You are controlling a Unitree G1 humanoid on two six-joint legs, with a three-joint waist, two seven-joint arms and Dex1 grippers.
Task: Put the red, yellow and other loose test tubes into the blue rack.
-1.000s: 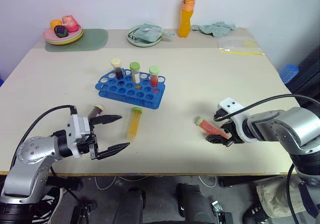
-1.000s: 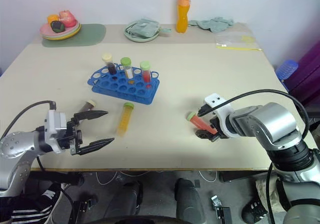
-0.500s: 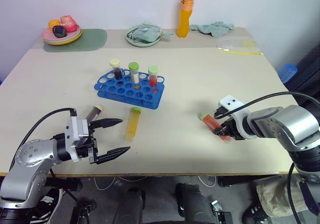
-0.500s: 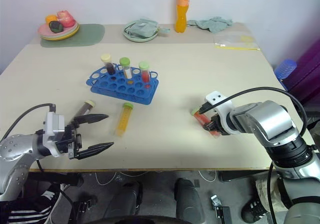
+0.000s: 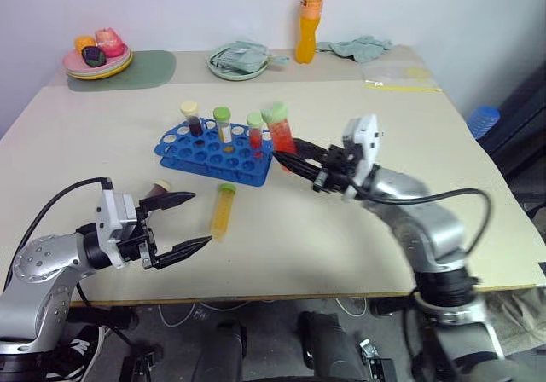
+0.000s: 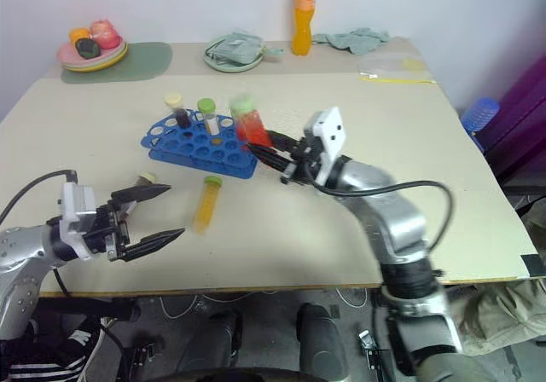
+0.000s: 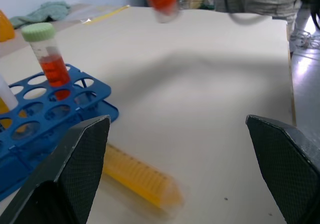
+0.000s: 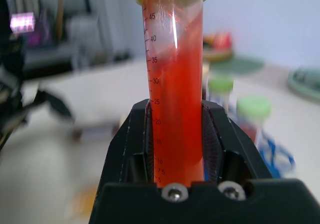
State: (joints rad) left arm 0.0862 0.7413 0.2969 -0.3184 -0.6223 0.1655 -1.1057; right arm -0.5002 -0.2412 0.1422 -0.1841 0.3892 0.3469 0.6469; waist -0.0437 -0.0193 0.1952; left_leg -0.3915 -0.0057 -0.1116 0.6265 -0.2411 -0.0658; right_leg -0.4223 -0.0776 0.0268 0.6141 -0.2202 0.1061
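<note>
- Red tube (image 5: 280, 130) up off the bench, clenched low on its body in the right tool (image 5: 300, 163), green cap upward. Likely gripped low so the bottom end can drop into a hole.
- Blue rack (image 5: 215, 150) sits just beyond that tool, three capped tubes standing in it, many holes free.
- Liquid inside is bright red-orange; graduation marks run up the clear wall.
- Left tool (image 5: 182, 224) hangs spread wide and empty, probably waiting; yellow tube (image 5: 221, 212) lies flat just past its tips, brown tube (image 5: 156, 189) beside it.
</note>
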